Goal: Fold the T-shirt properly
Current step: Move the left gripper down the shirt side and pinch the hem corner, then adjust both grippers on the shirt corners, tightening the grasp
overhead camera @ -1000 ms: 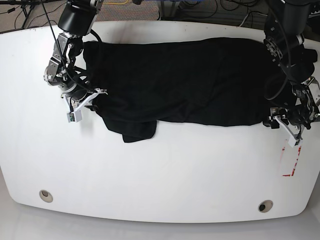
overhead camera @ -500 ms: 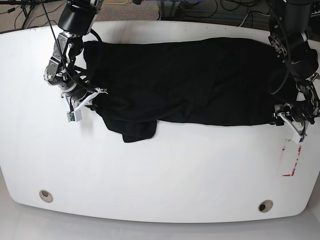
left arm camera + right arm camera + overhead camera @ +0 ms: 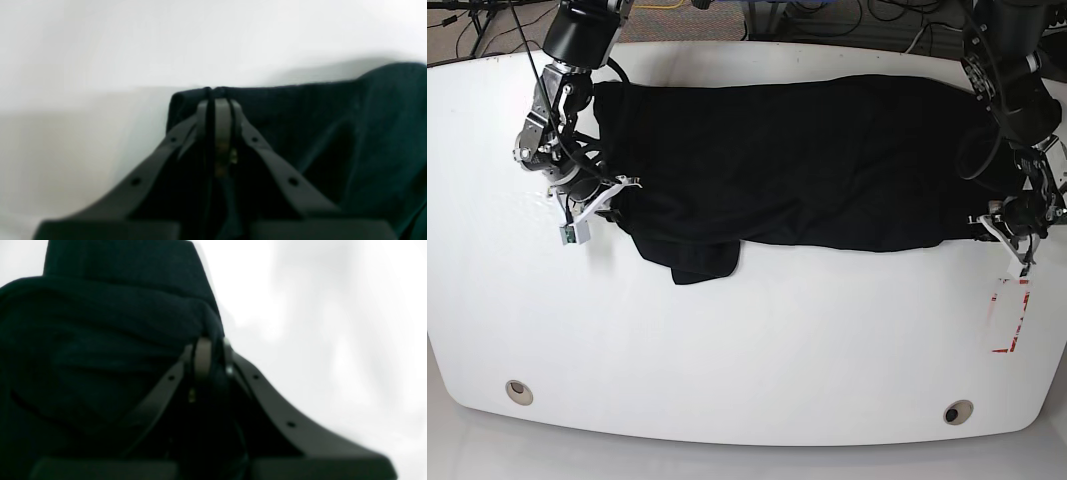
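Observation:
The black T-shirt point(image 3: 797, 165) lies spread across the far half of the white table point(image 3: 747, 350), with a folded flap point(image 3: 705, 262) hanging toward the front at its left. At the shirt's near right corner, my left gripper point(image 3: 987, 226) is shut on the hem. The left wrist view shows the left gripper point(image 3: 217, 100) pinching the T-shirt point(image 3: 317, 116) at its edge. On the base view's left, my right gripper point(image 3: 615, 196) is shut on the shirt's left edge. In the right wrist view, the right gripper point(image 3: 209, 344) clamps a bunched fold of the T-shirt point(image 3: 100, 323).
A white tag with red marks point(image 3: 1008, 315) lies on the table just in front of the left gripper. Two round holes point(image 3: 519, 391) point(image 3: 957, 412) sit near the table's front edge. Cables run behind the far edge.
My left gripper slid inward onto the shirt's near right corner and closed on it. The right gripper stayed shut on the left edge and barely moved.

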Robot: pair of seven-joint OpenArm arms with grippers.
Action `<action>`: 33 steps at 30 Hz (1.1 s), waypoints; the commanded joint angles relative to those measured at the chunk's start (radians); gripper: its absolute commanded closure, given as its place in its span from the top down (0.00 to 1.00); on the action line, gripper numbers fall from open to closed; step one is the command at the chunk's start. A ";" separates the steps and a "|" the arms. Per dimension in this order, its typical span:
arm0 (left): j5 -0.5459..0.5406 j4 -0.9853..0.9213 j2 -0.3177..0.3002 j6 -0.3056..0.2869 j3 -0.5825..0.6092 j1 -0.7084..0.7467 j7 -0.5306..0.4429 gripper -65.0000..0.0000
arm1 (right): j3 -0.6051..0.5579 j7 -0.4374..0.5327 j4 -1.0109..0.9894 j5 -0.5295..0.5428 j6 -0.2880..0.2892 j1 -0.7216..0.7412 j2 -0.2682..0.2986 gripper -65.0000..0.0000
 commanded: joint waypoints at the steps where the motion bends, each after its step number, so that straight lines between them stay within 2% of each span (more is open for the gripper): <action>1: -0.008 0.091 -0.018 -0.001 -0.004 -0.001 0.015 0.00 | 0.004 0.022 0.084 0.021 0.005 -0.007 0.011 0.00; 4: -0.009 0.204 -0.015 -0.001 -0.005 0.013 0.047 0.00 | 0.003 0.018 0.158 0.021 0.005 -0.022 0.011 0.00; 10: -0.009 0.402 -0.012 -0.001 -0.011 0.027 0.130 0.00 | 0.006 -0.070 0.276 0.021 0.005 -0.041 0.011 0.00; 20: -0.008 0.551 0.011 -0.001 -0.082 0.022 0.245 0.00 | 0.006 -0.133 0.411 0.021 0.005 -0.025 0.020 0.00; 29: -0.008 0.657 0.013 -0.001 -0.082 0.022 0.257 0.00 | 0.003 -0.134 0.417 0.010 0.005 0.019 0.022 0.00; 33: -0.008 0.665 0.014 -0.001 -0.079 0.022 0.259 0.00 | 0.003 -0.142 0.417 0.010 0.005 0.031 0.050 0.00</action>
